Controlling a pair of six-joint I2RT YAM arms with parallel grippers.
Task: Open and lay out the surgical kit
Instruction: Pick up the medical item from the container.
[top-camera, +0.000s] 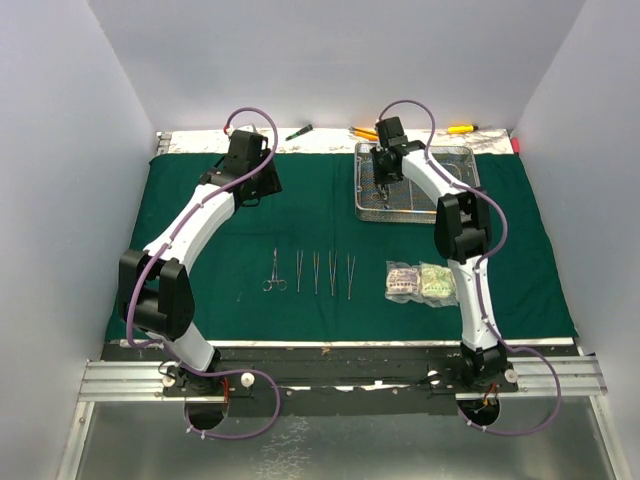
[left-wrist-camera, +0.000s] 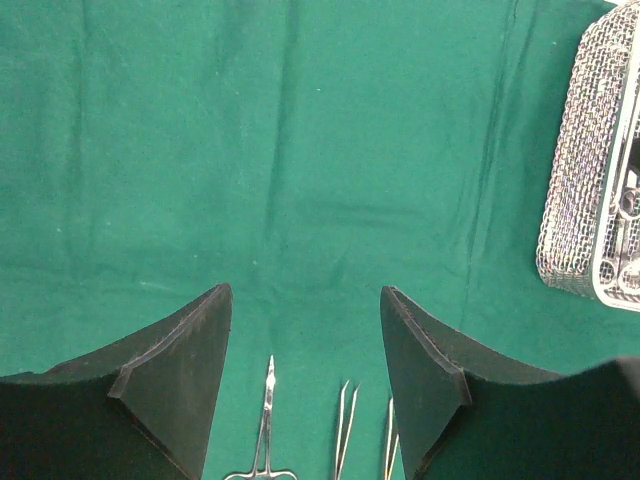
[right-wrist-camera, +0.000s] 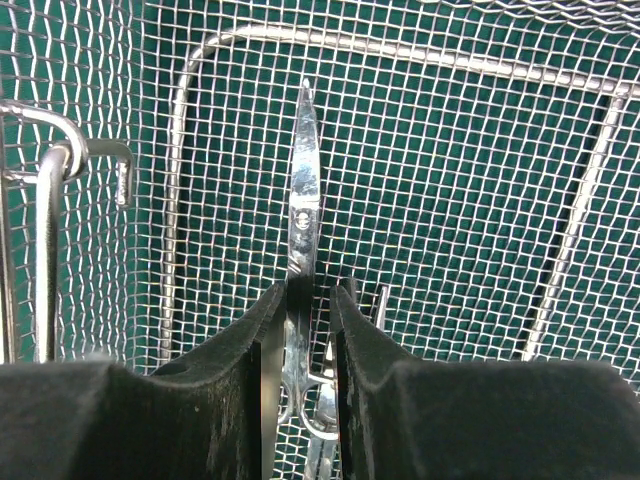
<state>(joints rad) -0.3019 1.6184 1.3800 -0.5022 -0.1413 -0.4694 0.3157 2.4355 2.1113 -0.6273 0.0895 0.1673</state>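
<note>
The right pincer (right-wrist-camera: 308, 295) reaches into the mesh tray (right-wrist-camera: 400, 45) at the far right of the green cloth (left-wrist-camera: 300, 150). Its jaws narrowly straddle steel scissors (right-wrist-camera: 303, 190) on the handle side of the pivot; whether they clamp cannot be told. The scissors look light, stiff and slippery, so that shank seems the surest hold. The left pincer (left-wrist-camera: 305, 300) hangs released and empty.

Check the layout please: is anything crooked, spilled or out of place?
Nothing stands out. The tools lie in a neat row on the cloth, the packets beside them; the tray sits square with scissors inside.
</note>
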